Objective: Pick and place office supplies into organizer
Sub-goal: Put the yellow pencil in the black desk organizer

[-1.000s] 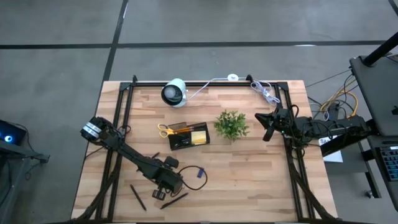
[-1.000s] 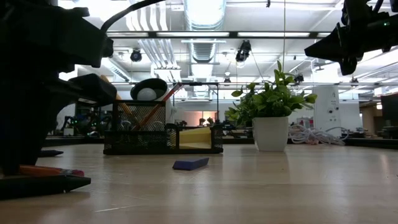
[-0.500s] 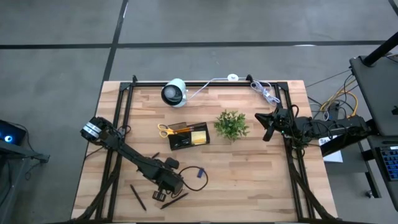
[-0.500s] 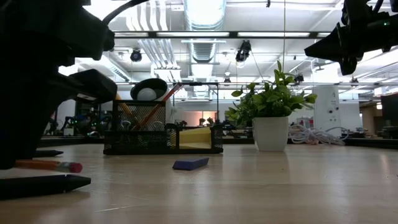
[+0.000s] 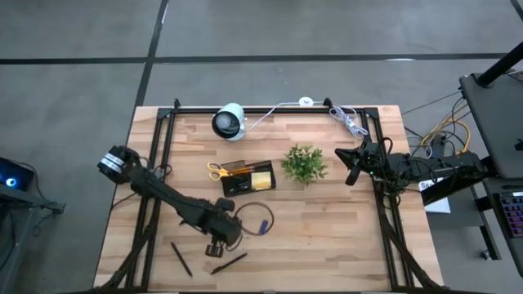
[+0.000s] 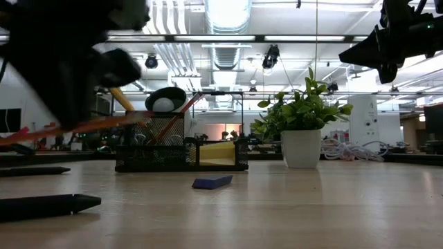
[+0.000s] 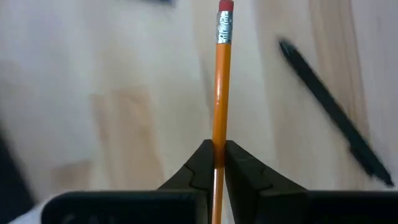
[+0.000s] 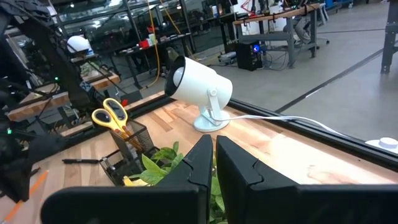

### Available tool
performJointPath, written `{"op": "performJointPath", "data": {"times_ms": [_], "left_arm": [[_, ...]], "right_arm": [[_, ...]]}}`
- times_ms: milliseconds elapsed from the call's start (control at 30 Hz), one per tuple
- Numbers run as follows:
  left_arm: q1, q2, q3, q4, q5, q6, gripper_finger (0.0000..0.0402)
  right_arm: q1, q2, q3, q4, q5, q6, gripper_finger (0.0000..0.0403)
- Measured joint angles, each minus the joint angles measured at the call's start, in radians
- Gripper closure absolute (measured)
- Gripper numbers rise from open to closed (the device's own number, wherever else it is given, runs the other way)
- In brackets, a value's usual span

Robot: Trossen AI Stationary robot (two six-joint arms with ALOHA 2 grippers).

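One orange pencil (image 7: 221,87) sits pinched between the fingers of my left gripper (image 7: 215,151), eraser end leading, held lengthwise so I can later tip it into the organizer (image 5: 248,181). I grip it near mid-shaft, which I judge keeps it from swinging. Below it on the wood lies a black pen (image 7: 336,116), still to be collected; a second pen (image 5: 181,258) rests near the front left of the table (image 5: 343,237). Beyond, a small blue piece (image 6: 212,182) lies loose between me and the organizer, which already holds yellow-handled scissors (image 5: 217,171) and a yellow sticky-note pad (image 5: 262,178). Farther right stand the potted plant (image 5: 304,162) and my right gripper (image 5: 353,166), jaws pressed together on nothing, parked aloft near the table's right edge.

Against a second ago, the pencil has left the tabletop: in the low view it now hangs slanted in the air (image 6: 76,126), and my left arm has risen and drawn toward the organizer.
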Motion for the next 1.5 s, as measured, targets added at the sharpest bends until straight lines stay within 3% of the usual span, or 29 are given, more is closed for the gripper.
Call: {"op": "performJointPath", "data": {"times_ms": [800,1200,1500], "left_arm": [[0.227,-0.314,-0.004,0.112,-0.399,-0.072,0.0391],[0.311,-0.330,-0.031,0.324,-0.515,0.039,0.0391],[0.381,-0.325,-0.051,0.351,-0.555,0.102,0.0391]], "right_arm": [[0.000,0.001,0.000,0.003,0.000,0.003,0.0390],[0.000,0.001,0.000,0.003,0.000,0.003,0.0390],[0.000,0.001,0.000,0.003,-0.001,0.003,0.0390]]}}
